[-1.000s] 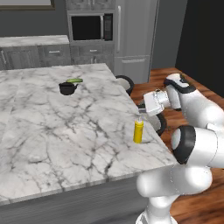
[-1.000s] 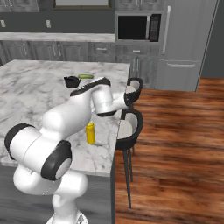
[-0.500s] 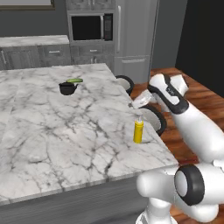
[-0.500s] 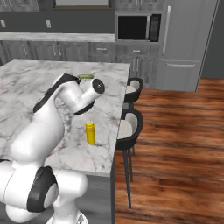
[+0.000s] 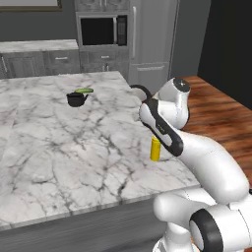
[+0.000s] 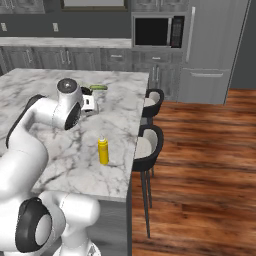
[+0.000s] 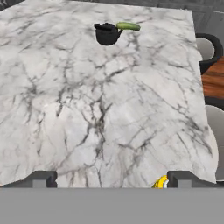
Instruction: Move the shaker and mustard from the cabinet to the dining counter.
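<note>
— So where is the mustard (image 6: 103, 151) sitting right now?
— Upright on the dining counter (image 6: 55, 155), near the edge that faces the two round stools (image 6: 148, 143). From the left base camera the yellow bottle (image 5: 155, 149) is showing just past the white arm, partly hidden by it.
— And the tool?
— The tool (image 7: 109, 178) is hanging above the marble with its two dark fingertips (image 7: 43, 178) spread as wide as they go, gripping nothing. In the hand camera, the mustard's yellow top (image 7: 161, 183) is peeking up at the bottom edge, just beside the right fingertip and between the two.
— Is it touching the bottle?
— I cannot tell from these angles; the bottle is standing on its own, though.
— Anything else lying on the counter?
— A squat black teapot (image 5: 76, 99) with a green piece (image 5: 84, 91) resting against its rim is sitting well apart from the mustard, toward the far side of the marble. The hand camera is looking across at that same teapot (image 7: 107, 34).
— What is standing behind the island?
— Grey base cabinets (image 6: 60, 58) with handled doors, a built-in microwave (image 6: 159, 31), and a tall steel fridge (image 6: 212, 47) beside it. Wooden floor (image 6: 200, 165) is running along the stool side
</note>
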Controlling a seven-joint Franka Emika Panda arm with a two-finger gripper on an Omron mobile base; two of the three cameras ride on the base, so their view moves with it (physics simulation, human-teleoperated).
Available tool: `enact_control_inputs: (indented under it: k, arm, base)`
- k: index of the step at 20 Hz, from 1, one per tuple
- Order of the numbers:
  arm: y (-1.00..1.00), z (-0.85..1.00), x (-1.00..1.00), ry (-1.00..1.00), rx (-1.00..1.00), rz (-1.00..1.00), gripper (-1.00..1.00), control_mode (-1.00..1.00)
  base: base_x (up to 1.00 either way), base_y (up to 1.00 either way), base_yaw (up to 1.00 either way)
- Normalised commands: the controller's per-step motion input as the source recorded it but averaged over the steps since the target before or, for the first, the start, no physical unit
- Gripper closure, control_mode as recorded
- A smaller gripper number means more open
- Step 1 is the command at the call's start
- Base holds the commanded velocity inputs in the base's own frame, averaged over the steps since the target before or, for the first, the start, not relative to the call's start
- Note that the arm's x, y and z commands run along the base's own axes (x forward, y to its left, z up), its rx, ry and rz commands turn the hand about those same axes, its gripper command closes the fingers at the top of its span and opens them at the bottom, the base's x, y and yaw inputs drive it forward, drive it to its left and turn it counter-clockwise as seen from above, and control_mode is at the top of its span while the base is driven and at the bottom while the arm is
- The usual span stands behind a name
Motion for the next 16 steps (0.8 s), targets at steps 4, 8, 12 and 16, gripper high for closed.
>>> enact_control_inputs:
  k: [4, 8, 12, 16]
  arm:
    - [0.0, 0.1, 0.0, 0.04, -0.12, -0.25, -1.0, -1.0]
    - [0.0, 0.01, 0.0, 0.02, -0.01, -0.1, -1.0, -1.0]
    - [0.0, 0.0, -0.03, 0.0, 0.0, 0.0, -1.0, -1.0]
    - [0.0, 0.01, -0.32, 0.0, 0.0, -0.01, -1.0, -1.0]
  base:
    - [0.0, 0.0, 0.0]
    - [0.0, 0.0, 0.0]
    - [0.0, 0.0, 0.0]
    - [0.0, 0.0, 0.0]
